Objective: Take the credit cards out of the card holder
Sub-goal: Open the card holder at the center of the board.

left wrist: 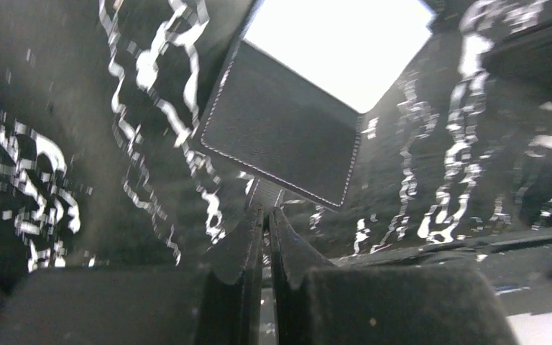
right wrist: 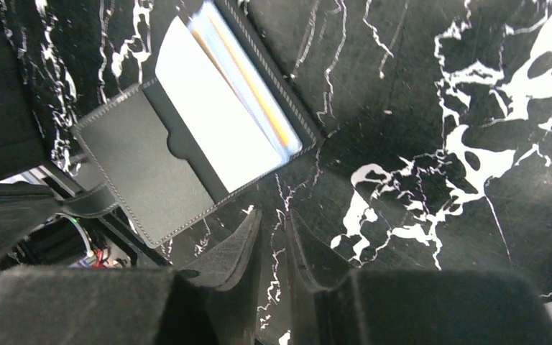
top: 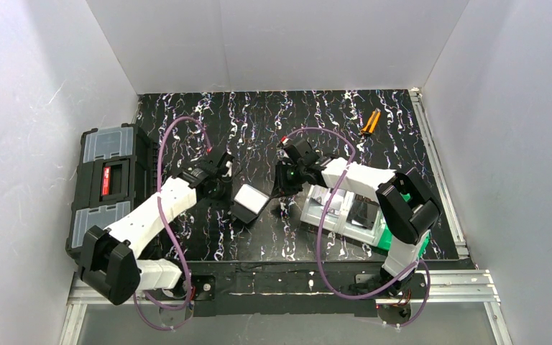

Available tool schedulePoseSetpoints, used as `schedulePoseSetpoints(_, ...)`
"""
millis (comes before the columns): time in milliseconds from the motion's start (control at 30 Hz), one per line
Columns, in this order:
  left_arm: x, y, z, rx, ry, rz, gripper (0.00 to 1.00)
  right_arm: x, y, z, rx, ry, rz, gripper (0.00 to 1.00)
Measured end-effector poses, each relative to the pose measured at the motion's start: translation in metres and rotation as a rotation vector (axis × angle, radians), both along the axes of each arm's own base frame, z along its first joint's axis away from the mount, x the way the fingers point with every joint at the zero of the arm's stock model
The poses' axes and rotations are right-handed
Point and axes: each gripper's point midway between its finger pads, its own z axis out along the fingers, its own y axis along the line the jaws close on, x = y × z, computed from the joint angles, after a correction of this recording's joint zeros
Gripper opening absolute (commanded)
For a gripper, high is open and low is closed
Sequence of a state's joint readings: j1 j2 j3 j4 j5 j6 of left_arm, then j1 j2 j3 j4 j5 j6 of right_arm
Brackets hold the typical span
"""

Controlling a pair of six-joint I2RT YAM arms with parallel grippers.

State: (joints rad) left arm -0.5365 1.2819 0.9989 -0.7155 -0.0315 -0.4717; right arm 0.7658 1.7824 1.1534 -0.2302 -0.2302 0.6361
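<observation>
Grips the near edge of the card holder (top: 248, 203) with the left pincer (left wrist: 266, 214), closed tight, mid-frame in the overhead view above the worktop (top: 259, 129). Hovers the right pincer (right wrist: 273, 219) just right of it, narrowly parted, nothing held. Shows the credit cards (right wrist: 215, 122) tucked in the opened pocket, pale over orange.

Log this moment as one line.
left fingers: shut on card holder edge | right fingers: narrowly apart, empty, near holder | credit cards: in pocket | extraction: not yet done
</observation>
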Motion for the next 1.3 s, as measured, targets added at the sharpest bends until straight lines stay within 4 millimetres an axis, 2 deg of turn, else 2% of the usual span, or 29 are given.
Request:
schedulePoseSetpoints(133, -0.027, 0.028, -0.024, 0.101, 0.099, 0.12, 0.0, 0.007, 0.008, 0.011, 0.021, -0.02, 0.006, 0.26)
schedulePoseSetpoints(233, -0.031, 0.043, -0.033, 0.175, 0.138, 0.191, 0.0, 0.014, 0.016, 0.017, 0.04, -0.032, 0.017, 0.27)
schedulePoseSetpoints(333, -0.023, 0.056, -0.04, 0.236, 0.166, 0.255, 0.0, 0.017, 0.022, 0.02, 0.051, -0.031, 0.03, 0.28)
schedulePoseSetpoints(500, 0.01, 0.072, -0.052, 0.323, 0.199, 0.341, 0.0, 0.019, 0.03, 0.021, 0.055, -0.021, 0.062, 0.34)
schedulePoseSetpoints(633, 0.039, 0.069, -0.068, 0.358, 0.221, 0.354, 0.0, 0.026, 0.04, 0.022, 0.065, -0.011, 0.082, 0.38)
schedulePoseSetpoints(800, 0.06, 0.053, -0.086, 0.328, 0.246, 0.313, 0.0, 0.024, 0.041, 0.017, 0.059, 0.006, 0.088, 0.4)
schedulePoseSetpoints(933, 0.068, 0.039, -0.086, 0.275, 0.238, 0.273, 0.0, 0.024, 0.041, 0.017, 0.058, 0.006, 0.088, 0.42)
schedulePoseSetpoints(1033, 0.079, 0.027, -0.083, 0.241, 0.218, 0.236, 0.0, 0.024, 0.04, 0.016, 0.056, 0.008, 0.086, 0.53)
schedulePoseSetpoints(1167, 0.089, 0.021, -0.086, 0.243, 0.216, 0.209, 0.0, 0.026, 0.037, 0.014, 0.041, 0.005, 0.076, 0.56)
schedulePoseSetpoints(1300, 0.089, 0.022, -0.087, 0.257, 0.227, 0.195, 0.0, 0.03, 0.031, 0.011, 0.016, 0.002, 0.053, 0.61)
